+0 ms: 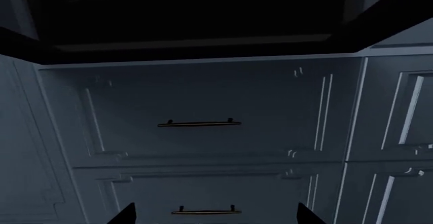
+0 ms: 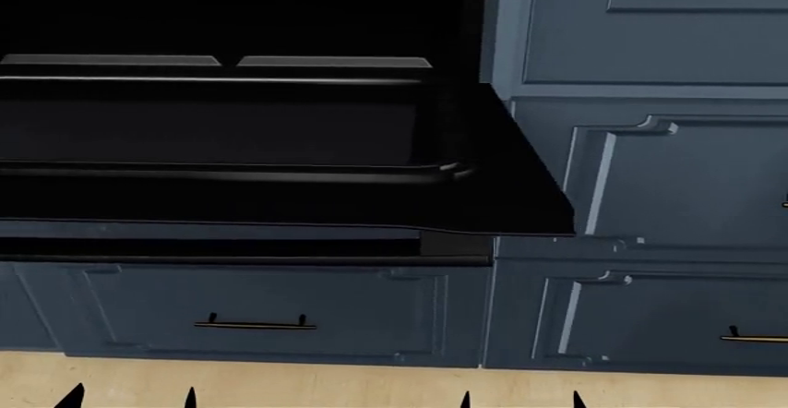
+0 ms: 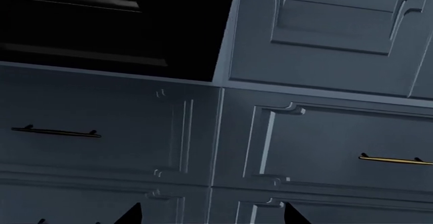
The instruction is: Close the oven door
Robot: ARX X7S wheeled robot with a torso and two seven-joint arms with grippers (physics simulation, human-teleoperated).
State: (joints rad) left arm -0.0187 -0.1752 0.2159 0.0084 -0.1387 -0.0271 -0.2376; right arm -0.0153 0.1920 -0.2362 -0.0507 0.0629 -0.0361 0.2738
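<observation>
Lifting from here you risk clipping what is overhead, since the oven door (image 2: 246, 186) hangs flat open well above both tools, left tool (image 1: 216, 215) and right tool (image 3: 211, 215) each spread and holding nothing.

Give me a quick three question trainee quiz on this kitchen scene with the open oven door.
1. True or false: the glossy black glass oven door is shut.
2. What colour are the panelled drawer fronts? A red B blue-grey C white
3. Fill in: each drawer carries a thin brass ___.

Key: 1 false, it hangs open and lies flat. 2 B. 3 handle.
</observation>
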